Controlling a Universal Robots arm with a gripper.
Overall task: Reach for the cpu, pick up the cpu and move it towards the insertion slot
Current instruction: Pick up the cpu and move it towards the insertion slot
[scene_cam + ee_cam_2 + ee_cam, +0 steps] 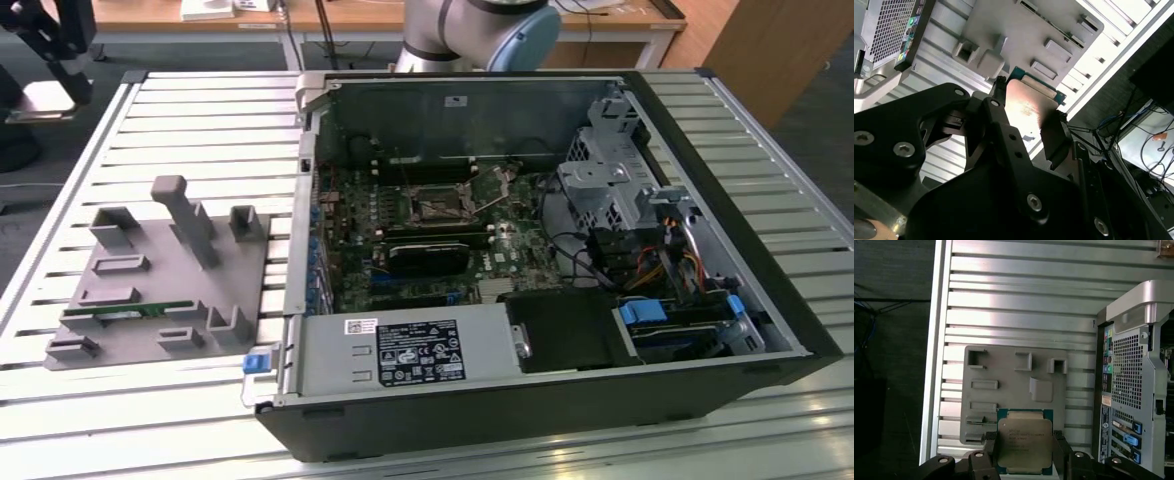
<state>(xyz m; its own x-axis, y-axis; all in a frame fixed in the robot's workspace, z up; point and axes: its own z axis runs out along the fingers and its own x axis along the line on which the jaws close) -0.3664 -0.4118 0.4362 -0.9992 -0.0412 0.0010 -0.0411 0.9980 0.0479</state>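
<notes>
- While it hangs over the desk, the black two-fingered gripper (1024,436) is pinching the flat square cpu (1024,445), which has a silver metal top and a green rim. Its fingers (1061,452) press on two opposite edges of the chip, as both wrist views show.
- By my judgement the cpu is light, thin and stiff. The smooth lid looks slippery and the underside is likely fragile, so the edges are the place to hold it, as it is held now, with the face left bare.
- Beneath the chip lies a grey moulded plastic fixture tray (1014,385) with raised pockets. The chip seems lifted clear of it.
- In the exterior view the tray sits at nine o'clock from the open black computer case (454,105) and carries a thin green memory stick (127,310).
- Both rest on the slatted aluminium desk (200,120).
- Inside the case is the insertion slot (438,205), a square socket with a shiny frame and a dark centre.
- Around the insertion slot, a black rectangular block (427,255) sits at six o'clock.
- A grey metal drive cage (601,185) and loose dark cables (587,255) sit at three o'clock.
- These, with the case walls, would crowd any approach.
</notes>
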